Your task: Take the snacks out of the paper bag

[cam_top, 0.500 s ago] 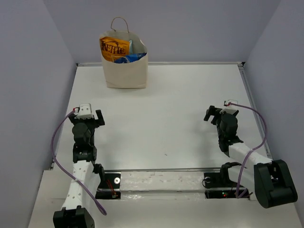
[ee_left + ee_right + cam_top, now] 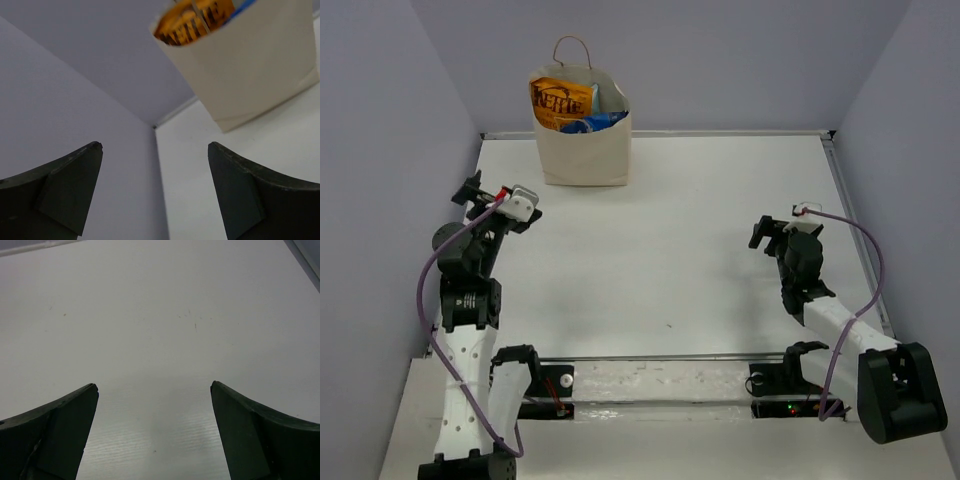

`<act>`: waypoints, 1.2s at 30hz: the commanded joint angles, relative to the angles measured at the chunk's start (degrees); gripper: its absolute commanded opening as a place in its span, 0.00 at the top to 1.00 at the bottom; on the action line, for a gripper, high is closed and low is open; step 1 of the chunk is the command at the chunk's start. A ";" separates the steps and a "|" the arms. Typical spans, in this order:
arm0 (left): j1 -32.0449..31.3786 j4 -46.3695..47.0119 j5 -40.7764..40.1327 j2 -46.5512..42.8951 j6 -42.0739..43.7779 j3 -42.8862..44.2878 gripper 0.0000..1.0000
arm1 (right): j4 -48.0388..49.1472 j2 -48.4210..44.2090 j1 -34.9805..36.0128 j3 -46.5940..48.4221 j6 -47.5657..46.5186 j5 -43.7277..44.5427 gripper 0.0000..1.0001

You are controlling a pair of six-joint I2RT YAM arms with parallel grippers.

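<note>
The cream paper bag (image 2: 584, 150) stands upright at the back of the table, left of centre. An orange chip bag (image 2: 560, 100) with dark lettering and a dark blue packet (image 2: 597, 122) stick out of its top. Other snacks are hidden inside. My left gripper (image 2: 472, 190) is open and empty, raised near the left wall, short of the bag and to its left. In the left wrist view the gripper (image 2: 155, 150) faces the wall corner, with the paper bag (image 2: 255, 70) and the orange packet (image 2: 192, 22) at upper right. My right gripper (image 2: 766, 236) is open and empty over bare table on the right, as the right wrist view (image 2: 154, 387) also shows.
Grey walls close in the table (image 2: 680, 220) at the left (image 2: 410, 150), back and right. A metal rail (image 2: 720, 133) runs along the back edge behind the bag. The arm bases and cables sit at the near edge.
My left arm has lifted and swung its gripper up to face the back-left corner. The right arm has hardly moved. The bag stands as before.
</note>
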 commanded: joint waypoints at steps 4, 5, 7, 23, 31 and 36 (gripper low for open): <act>-2.76 -3.82 12.09 12.88 21.99 20.61 0.01 | 2.32 1.61 0.28 6.49 -1.96 -2.16 0.00; -3.47 -4.78 12.80 15.26 22.35 22.89 0.01 | 2.50 2.66 0.28 7.36 -2.40 -2.69 0.00; -4.70 -9.70 14.64 23.16 20.78 31.47 0.01 | 2.50 3.46 0.28 8.07 -3.02 -2.87 0.00; -13.06 -12.62 8.33 51.83 19.20 57.44 0.01 | 2.94 2.23 0.28 4.82 -3.11 0.12 0.00; -13.93 -11.74 7.79 60.19 14.34 65.63 0.45 | 2.15 1.71 0.28 4.38 -3.81 0.64 0.00; -14.99 -13.66 8.23 59.06 15.93 64.84 1.00 | 1.71 1.27 0.28 4.47 -4.69 2.40 0.00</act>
